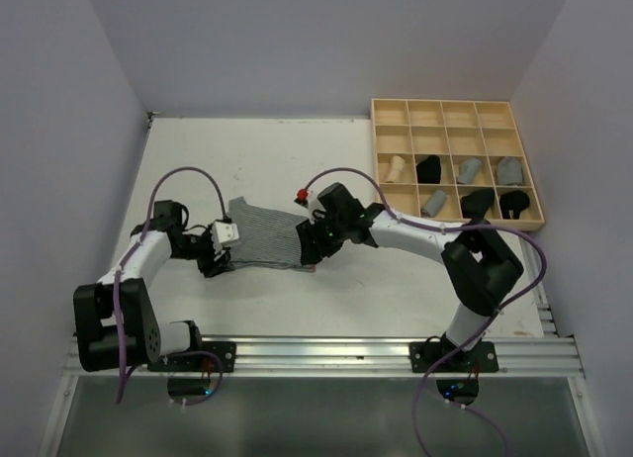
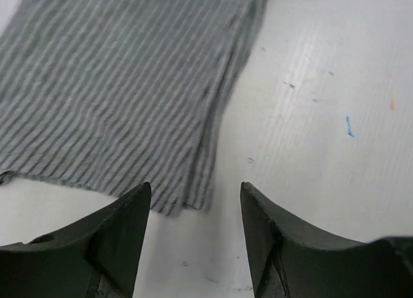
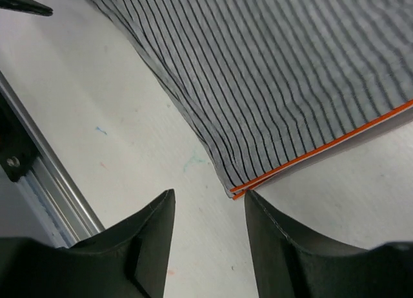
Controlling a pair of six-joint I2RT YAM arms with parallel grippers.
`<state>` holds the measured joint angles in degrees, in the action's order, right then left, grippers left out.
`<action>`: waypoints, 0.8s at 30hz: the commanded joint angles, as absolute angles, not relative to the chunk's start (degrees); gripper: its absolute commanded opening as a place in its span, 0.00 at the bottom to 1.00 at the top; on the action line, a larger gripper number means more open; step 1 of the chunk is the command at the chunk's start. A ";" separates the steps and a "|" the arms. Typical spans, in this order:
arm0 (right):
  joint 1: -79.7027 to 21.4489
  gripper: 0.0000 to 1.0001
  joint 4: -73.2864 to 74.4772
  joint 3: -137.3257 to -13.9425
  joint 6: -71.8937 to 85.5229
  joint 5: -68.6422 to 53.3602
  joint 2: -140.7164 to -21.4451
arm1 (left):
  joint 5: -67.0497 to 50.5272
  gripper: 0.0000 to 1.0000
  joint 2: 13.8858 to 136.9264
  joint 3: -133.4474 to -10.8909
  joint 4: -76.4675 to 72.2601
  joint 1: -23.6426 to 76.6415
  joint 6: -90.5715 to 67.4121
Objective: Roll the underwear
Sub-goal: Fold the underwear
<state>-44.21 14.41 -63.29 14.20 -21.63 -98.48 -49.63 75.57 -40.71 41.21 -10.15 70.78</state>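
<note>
step: striped grey underwear (image 1: 265, 236) laid flat mid worktop (image 1: 326, 289), not rolled yet | left gripper (image 2: 195, 189) and right gripper (image 3: 210, 195) both parted, nothing held, one at each end | next: an edge probably needs to be pinched and rolled over

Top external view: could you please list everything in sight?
striped underwear: one, grey with orange trim, flat between the grippers
rolled underwear: seven, one tan, three black, three grey, in the tray's near rows
tray: one, pale wood, far right
table: one, white, under everything
rail: one, metal, near edge
arms: two, white and black, near edge
cables: two, purple, along the arms
left gripper: one, black, open, at the cloth's left corner
right gripper: one, black, open, at the orange-trimmed corner
</note>
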 commanded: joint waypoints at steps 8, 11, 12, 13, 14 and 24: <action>-51.24 0.66 3.46 -55.21 -2.35 -8.36 -92.64 | -44.21 0.63 68.64 -29.36 31.73 -5.10 88.32; -51.68 0.66 -2.26 -50.90 -7.88 -7.12 -89.22 | -45.87 0.63 68.64 -29.44 33.04 -5.10 91.66; -51.68 0.67 -2.55 -50.28 -9.22 -7.12 -88.77 | -46.40 0.64 68.82 -29.70 33.48 -5.10 92.37; -51.68 0.67 -2.90 -49.40 -10.27 -7.21 -88.33 | -46.67 0.64 69.25 -30.23 33.66 -5.10 92.81; -51.77 0.67 -3.25 -49.13 -12.28 -8.16 -88.24 | -46.93 0.64 69.61 -30.58 33.66 -5.18 92.73; -56.86 0.65 -1.23 -50.97 -22.67 -4.22 -94.21 | -52.21 0.63 80.15 -39.46 44.64 -10.10 99.75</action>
<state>-55.51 0.25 -49.25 -17.02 -6.74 -91.72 -47.79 78.61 -36.91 39.88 -8.75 94.26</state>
